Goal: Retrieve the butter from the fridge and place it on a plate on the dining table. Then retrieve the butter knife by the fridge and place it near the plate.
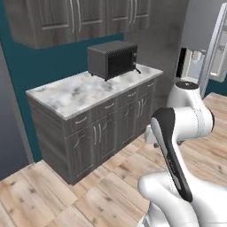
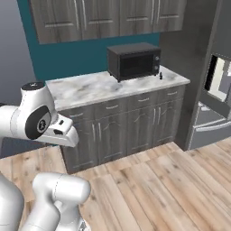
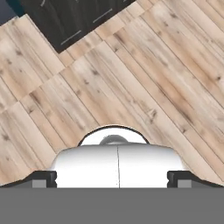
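Observation:
The grey steel fridge (image 1: 200, 26) stands at the far right, beside the counter; one door (image 1: 218, 51) hangs open and shows white interior (image 2: 220, 77), with bottom drawers (image 2: 208, 130) below. A small thin black butter knife (image 1: 138, 70) lies on the counter's right end, next to the oven (image 2: 160, 75). My gripper (image 3: 112, 179) points down at the wooden floor, far from both; its dark fingertips (image 3: 43, 178) stand wide apart with nothing between them. The butter, the plate and the dining table are out of view.
A marble-topped counter (image 1: 84, 93) with grey cabinet doors runs along the teal wall, carrying a black countertop oven (image 1: 111, 59). Upper cabinets (image 2: 108, 16) hang above it. Wooden floor (image 2: 158, 189) lies open between me and the counter.

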Tool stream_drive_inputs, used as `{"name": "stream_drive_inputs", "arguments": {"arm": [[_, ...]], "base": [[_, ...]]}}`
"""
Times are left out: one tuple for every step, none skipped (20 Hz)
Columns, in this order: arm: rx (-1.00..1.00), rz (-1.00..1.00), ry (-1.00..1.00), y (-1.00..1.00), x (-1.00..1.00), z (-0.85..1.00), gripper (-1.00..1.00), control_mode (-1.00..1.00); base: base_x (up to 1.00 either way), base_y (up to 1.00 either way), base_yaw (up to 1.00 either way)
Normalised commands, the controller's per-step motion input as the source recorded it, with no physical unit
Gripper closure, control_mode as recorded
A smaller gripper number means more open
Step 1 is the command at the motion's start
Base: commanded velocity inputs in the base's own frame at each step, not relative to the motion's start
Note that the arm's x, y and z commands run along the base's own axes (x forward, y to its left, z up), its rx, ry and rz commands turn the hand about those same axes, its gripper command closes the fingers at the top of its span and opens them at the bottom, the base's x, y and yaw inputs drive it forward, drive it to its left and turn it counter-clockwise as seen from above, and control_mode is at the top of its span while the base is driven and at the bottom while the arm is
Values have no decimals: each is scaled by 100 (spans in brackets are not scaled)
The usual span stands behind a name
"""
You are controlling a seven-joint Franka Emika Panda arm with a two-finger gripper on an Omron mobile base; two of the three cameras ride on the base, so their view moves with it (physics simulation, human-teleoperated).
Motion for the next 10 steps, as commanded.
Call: {"name": "stream_drive_inputs", "arguments": {"arm": [[0,0,0,0,0,0,-100,100],[0,0,0,0,0,0,-100,100],[0,0,0,0,0,0,-100,100],[0,0,0,0,0,0,-100,100],[0,0,0,0,0,0,-100,100],[0,0,0,0,0,0,-100,100],[0,0,0,0,0,0,-100,100],[0,0,0,0,0,0,-100,100],[0,0,0,0,0,0,-100,100],[0,0,0,0,0,0,-100,100]], "base": [[100,-25,-22],[100,-44,-10],[100,-53,0],[100,-64,0],[100,-91,3],[100,-96,5],[100,-91,9],[100,-79,17],[100,-80,24],[100,-83,29]]}}
